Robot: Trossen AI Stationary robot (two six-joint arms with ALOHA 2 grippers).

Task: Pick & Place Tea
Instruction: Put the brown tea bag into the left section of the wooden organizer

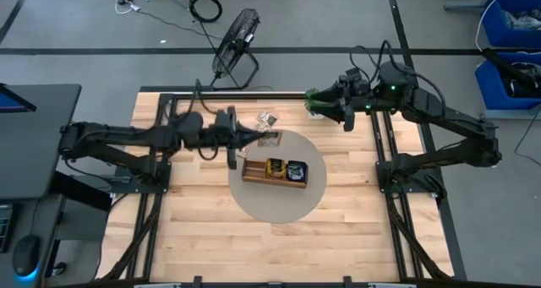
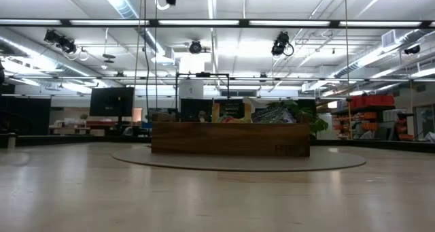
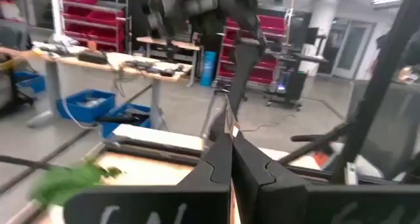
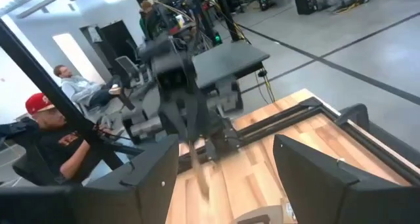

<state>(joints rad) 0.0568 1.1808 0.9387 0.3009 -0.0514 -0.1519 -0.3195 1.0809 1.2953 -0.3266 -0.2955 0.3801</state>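
Lying across the round mat [image 1: 275, 205] at the middle of the table [image 1: 203, 237], the wooden tray [image 1: 254, 173] is placed where either arm can reach it, and its three compartments appear meant to keep the tea sorted. From above, one compartment is seen to hold a yellow-and-dark packet [image 1: 275, 166] and the next a blue-and-dark packet [image 1: 295, 171], while the compartment nearest the left arm looks unfilled; how many packets are stacked in each cannot be counted. In the level view a cluster of packet tops [image 2: 234, 113] is seen standing above the tray's rim. Two or three loose packets [image 1: 268, 119] lie on the bare wood just beyond the mat, so the sorting is judged unfinished. The left gripper [image 1: 256, 136] is held high over the far edge of the mat, beside the tray, with its fingers [image 3: 216, 165] pressed together; a thin pale edge may be pinched between them, but what it is cannot be told. The right gripper [image 1: 311, 102] is raised near the table's far edge, well apart from the tray, its fingers [image 4: 308, 171] spread wide with nothing between them, and something green shows just beside it. Two arms, one tray and one mat are counted; two people sit in the room beyond.
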